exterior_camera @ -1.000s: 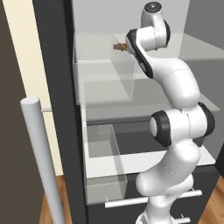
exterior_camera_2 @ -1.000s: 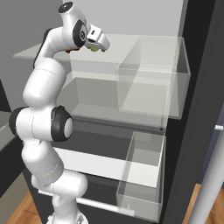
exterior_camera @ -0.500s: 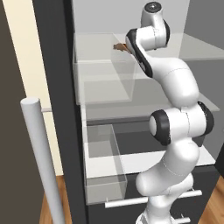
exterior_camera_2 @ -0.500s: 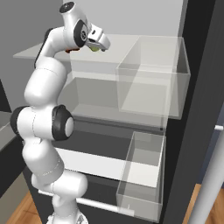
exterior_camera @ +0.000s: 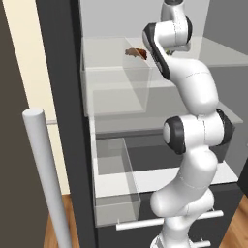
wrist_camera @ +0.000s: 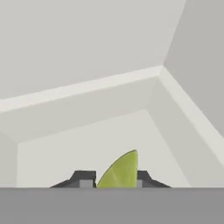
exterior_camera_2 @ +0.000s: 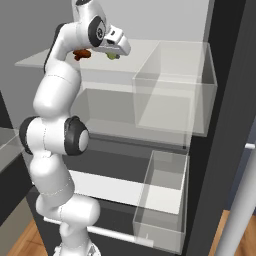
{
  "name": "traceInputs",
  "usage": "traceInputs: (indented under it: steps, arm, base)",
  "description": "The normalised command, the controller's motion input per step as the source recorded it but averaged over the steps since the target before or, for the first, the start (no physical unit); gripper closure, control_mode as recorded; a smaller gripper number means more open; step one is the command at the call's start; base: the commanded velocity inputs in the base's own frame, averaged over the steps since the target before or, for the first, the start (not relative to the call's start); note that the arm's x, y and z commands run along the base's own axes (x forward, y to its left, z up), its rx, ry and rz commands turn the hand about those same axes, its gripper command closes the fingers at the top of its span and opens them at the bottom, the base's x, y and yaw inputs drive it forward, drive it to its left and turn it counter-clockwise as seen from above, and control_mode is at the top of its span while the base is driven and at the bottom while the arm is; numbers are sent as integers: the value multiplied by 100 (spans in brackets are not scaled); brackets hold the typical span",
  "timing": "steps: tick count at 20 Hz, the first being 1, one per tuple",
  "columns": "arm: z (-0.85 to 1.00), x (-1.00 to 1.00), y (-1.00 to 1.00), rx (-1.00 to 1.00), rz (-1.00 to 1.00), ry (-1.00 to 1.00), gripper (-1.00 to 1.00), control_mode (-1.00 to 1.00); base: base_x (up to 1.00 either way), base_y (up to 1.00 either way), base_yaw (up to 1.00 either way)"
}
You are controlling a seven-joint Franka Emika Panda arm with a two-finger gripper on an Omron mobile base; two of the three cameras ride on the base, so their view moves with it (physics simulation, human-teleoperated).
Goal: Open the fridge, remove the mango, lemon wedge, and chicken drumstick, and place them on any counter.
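The fridge (exterior_camera: 63,97) stands open, and my arm reaches onto its top glass shelf (exterior_camera_2: 40,61). In the hand view the yellow-green lemon wedge (wrist_camera: 118,173) sits between my two dark fingertips (wrist_camera: 85,177), which press on its sides; my gripper (wrist_camera: 113,178) is shut on it. From the right base view the gripper (exterior_camera_2: 116,50) holds the lemon wedge (exterior_camera_2: 112,56) just over the shelf. The reddish-brown chicken drumstick (exterior_camera: 136,53) lies on the same shelf to the gripper's left, also seen behind the wrist as the drumstick (exterior_camera_2: 82,53). The mango is out of view.
Clear bins hang at the shelf's sides: an upper bin (exterior_camera_2: 175,95), a lower bin (exterior_camera_2: 162,200) and a left bin (exterior_camera: 116,92). A silver door handle (exterior_camera: 46,179) rises close at the left. A drawer bar (exterior_camera: 164,220) crosses below the arm.
The jaws have closed from wide open onto the lemon wedge. The arm has shifted a little, and the drumstick has stayed where it was.
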Motion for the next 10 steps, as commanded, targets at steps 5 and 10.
traceInputs:
  steps: [5,10]
  arm:
    - [-36,-3,11,0,0,11,100,-100]
    - [-52,-29,3,0,3,0,100,-100]
  base:
    - [0,0,0]
    - [0,0,0]
